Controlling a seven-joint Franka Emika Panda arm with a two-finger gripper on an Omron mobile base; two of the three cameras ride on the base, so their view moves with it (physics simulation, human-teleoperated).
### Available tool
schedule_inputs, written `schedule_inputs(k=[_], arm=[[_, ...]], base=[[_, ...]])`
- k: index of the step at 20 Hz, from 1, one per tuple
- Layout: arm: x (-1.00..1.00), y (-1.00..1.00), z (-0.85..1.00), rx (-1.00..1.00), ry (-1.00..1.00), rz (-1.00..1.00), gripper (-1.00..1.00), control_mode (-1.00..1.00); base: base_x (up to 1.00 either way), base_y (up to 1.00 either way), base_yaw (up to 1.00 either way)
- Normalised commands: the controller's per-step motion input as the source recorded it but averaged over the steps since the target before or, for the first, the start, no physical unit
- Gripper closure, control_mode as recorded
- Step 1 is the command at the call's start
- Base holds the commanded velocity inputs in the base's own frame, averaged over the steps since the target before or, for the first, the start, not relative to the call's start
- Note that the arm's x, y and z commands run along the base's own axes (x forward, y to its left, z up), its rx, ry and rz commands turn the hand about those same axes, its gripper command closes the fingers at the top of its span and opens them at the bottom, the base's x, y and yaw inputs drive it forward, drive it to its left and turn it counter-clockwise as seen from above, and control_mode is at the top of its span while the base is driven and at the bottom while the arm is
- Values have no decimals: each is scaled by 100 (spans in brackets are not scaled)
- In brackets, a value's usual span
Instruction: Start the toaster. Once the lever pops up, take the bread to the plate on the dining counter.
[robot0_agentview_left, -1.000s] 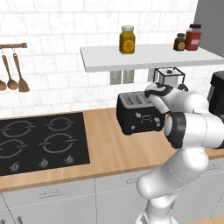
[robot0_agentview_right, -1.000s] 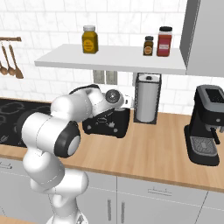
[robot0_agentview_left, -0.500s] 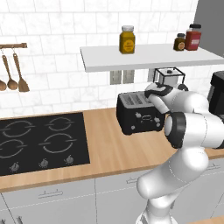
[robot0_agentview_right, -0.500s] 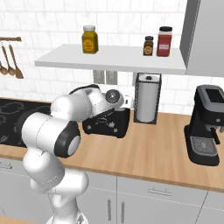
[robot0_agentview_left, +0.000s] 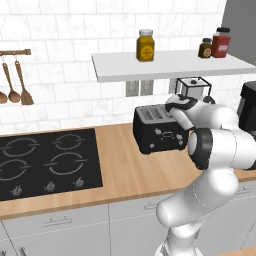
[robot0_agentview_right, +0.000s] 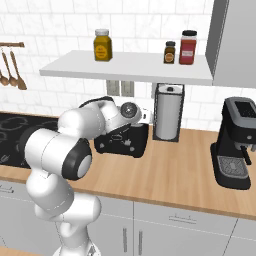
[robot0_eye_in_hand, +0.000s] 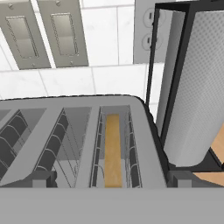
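Observation:
The black toaster (robot0_agentview_left: 155, 132) (robot0_agentview_right: 120, 145) stands on the wood counter by the back wall. My gripper (robot0_eye_in_hand: 111, 180) hovers just above its silvery top (robot0_eye_in_hand: 144, 131), at the right-hand end in the left base view. It is open, one dark fingertip (robot0_eye_in_hand: 43, 178) on each side of the slots, with nothing between them. The bread (robot0_eye_in_hand: 113, 148), a tan slice, stands on edge deep in the right-hand slot of the hand view. The other slots show only their wire guides. The plate and the dining counter are out of view.
A paper towel roll in a black holder (robot0_eye_in_hand: 192, 87) (robot0_agentview_right: 167, 112) stands close beside the toaster. A black coffee machine (robot0_agentview_right: 235, 150) sits further right. The black hob (robot0_agentview_left: 45, 162) lies to the left. A shelf (robot0_agentview_left: 165, 62) with jars hangs overhead.

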Motion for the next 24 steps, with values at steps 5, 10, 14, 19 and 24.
schedule_inputs(k=[5, 10, 14, 19, 24], arm=[[0, 0, 0, 0, 0, 0, -100, -100], [0, 0, 0, 0, 0, 0, -100, -100], [0, 0, 0, 0, 0, 0, -100, -100], [0, 0, 0, 0, 0, 0, -100, -100], [0, 0, 0, 0, 0, 0, -100, -100]], base=[[0, 0, 0], [0, 0, 0], [0, 0, 0], [0, 0, 0], [0, 0, 0]])
